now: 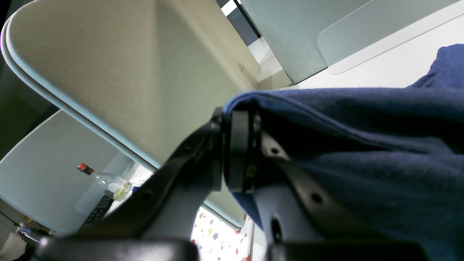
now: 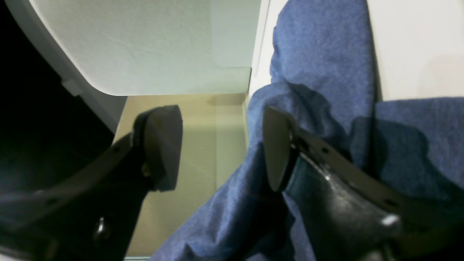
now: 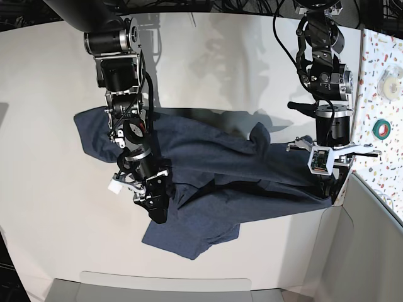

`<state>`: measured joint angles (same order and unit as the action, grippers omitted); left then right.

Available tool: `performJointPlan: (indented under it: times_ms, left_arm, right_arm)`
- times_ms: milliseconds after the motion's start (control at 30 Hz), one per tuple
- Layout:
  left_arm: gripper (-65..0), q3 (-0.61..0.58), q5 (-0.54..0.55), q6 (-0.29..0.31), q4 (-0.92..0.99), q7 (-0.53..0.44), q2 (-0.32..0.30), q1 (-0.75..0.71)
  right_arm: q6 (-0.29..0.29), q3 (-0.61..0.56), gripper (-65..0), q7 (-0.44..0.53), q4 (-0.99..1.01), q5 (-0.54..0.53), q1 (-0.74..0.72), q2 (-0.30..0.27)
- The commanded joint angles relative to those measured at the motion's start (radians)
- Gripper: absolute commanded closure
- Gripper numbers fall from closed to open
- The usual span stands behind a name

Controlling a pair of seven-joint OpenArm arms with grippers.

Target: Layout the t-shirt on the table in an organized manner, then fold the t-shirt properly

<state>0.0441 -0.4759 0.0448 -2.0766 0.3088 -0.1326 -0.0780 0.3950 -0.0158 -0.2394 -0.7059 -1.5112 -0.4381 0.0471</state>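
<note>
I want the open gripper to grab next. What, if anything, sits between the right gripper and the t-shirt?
Nothing visible. The right gripper stands open directly at the t-shirt; one finger already lies against the fabric, and the gap shows the t-shirt and background beyond the table.

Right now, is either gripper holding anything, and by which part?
Left gripper is shut on the t-shirt, pinching its edge. Right gripper is open, holding nothing.

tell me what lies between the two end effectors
In the base view, only the t-shirt spans from the right end effector to the left end effector, a rumpled stretch over the table.
</note>
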Motion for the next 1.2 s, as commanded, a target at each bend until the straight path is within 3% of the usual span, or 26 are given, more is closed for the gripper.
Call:
performJointPlan:
  times_ms: [0, 167, 400, 800, 867, 1167]
  left_arm:
    - [0.0, 0.001, -0.007, -0.021, -0.019, -0.032, -0.003, 0.011]
    - [0.0, -0.003, -0.007, -0.021, -0.019, -0.032, -0.003, 0.011]
    - [0.0, -0.005, -0.007, -0.021, -0.019, -0.029, -0.003, 0.011]
    - [0.0, 0.0, -0.007, -0.021, -0.019, -0.026, -0.003, -0.009]
    - [0.0, 0.0, -0.007, -0.021, -0.019, -0.026, -0.003, -0.009]
    - [0.0, 0.0, -0.008, -0.021, -0.017, -0.024, -0.003, -0.004]
  right_arm:
    - [-0.066, 0.004, -35.4, 0.025, 0.024, 0.028, 0.023, -0.02]
    - [-0.066, -0.002, -35.4, -0.021, 0.015, 0.028, 0.037, -0.017]
    - [-0.067, -0.003, -35.5, -0.13, 0.012, 0.028, 0.037, 0.046]
    - [-0.074, -0.063, -35.6, -0.117, -0.084, 0.028, -0.035, 0.11]
    - [-0.075, -0.066, -35.6, -0.081, -0.085, 0.028, -0.049, 0.11]
    - [-0.278, -0.194, -35.6, 0.128, -0.172, 0.028, -0.101, 0.11]
